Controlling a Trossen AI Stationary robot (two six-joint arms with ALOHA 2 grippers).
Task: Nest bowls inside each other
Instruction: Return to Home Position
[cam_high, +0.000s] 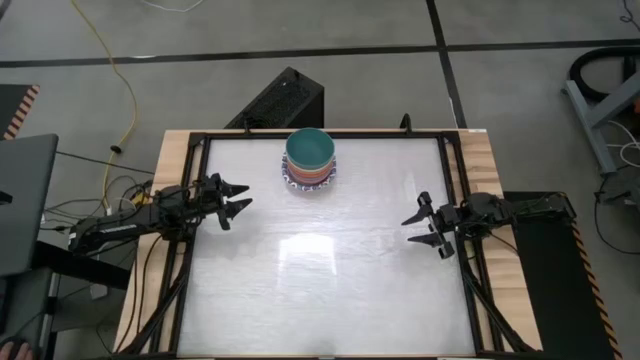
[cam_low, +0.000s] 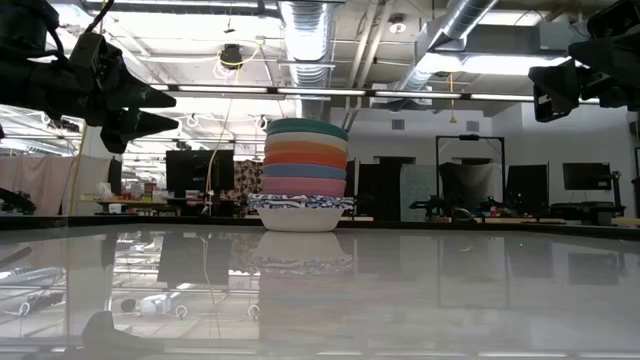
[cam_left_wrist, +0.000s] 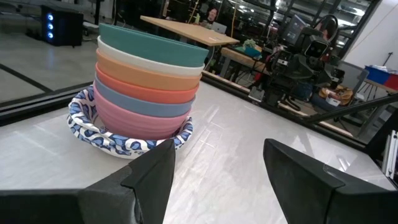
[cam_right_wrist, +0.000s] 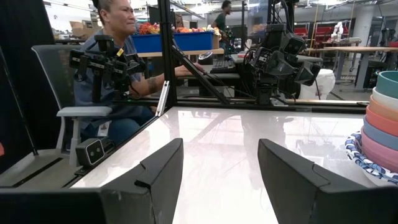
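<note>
From overhead, the stack of bowls stands alone near the back edge of the pale worktop, about midway across, and only the teal-green top bowl and a ring of rims under it can be made out. The level view across the worktop shows what the overhead one hides: the stack rises straight, with a white bowl with a blue patterned rim at the bottom, then pink, blue, red, orange and cream bands, and the green bowl on top, each sitting down inside the one below. How many patterned bowls lie under the pink one I cannot tell. The left tool hangs over the left side of the worktop, its arm reaching in low from the left edge and pointing inward, its fingers spread and holding nothing. Its wrist camera looks past those parted fingers at the stack, close by but untouched. The right tool mirrors it over the right side, fingers likewise apart and empty, well clear of the bowls. Its own view catches only the edge of the stack, and beyond the worktop a seated person in a chair.
</note>
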